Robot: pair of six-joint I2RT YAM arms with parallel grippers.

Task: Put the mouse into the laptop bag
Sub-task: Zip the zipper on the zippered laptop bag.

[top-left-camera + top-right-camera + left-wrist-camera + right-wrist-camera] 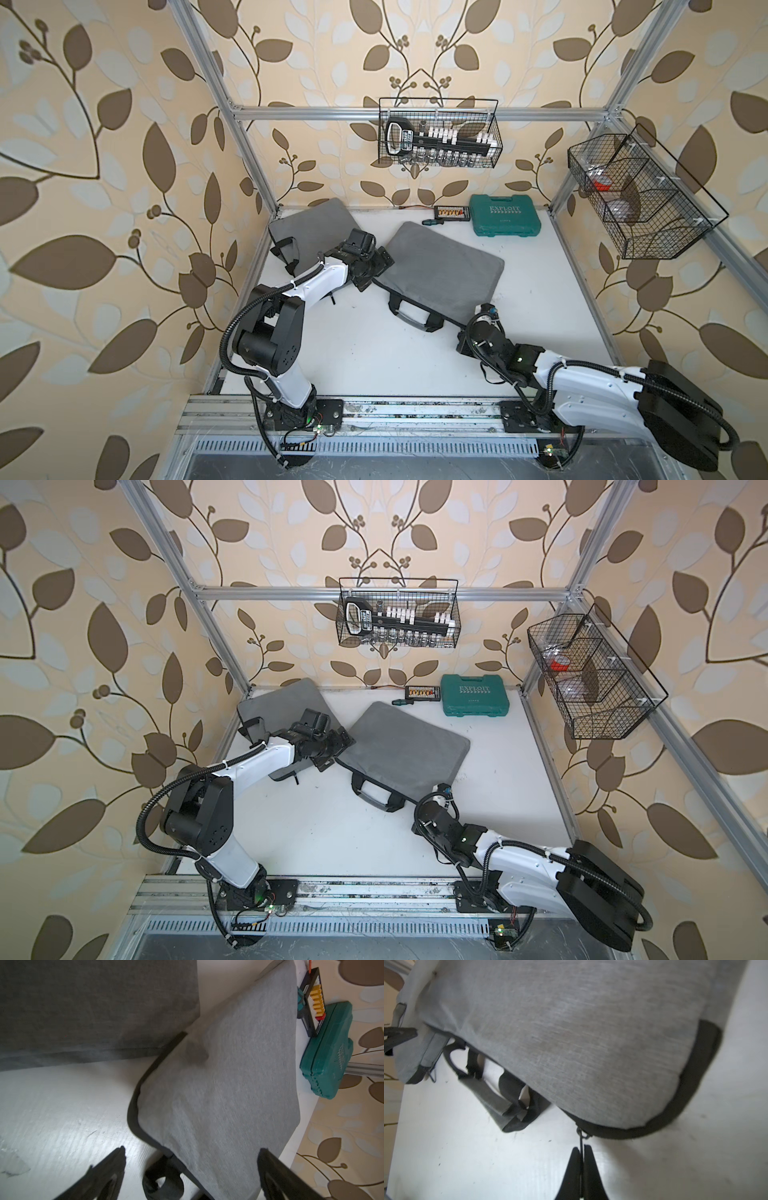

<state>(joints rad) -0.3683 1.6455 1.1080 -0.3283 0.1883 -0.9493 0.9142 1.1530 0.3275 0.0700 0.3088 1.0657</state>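
The left arm rises from its base on the near rail, bends at a high elbow and reaches toward the middle of the table. At its end the left gripper is angled downward, with its jaws spread wide. The right arm lies low, stretched from its own near base toward the centre, and the right gripper has its fingers pressed together on a thin zip pull.
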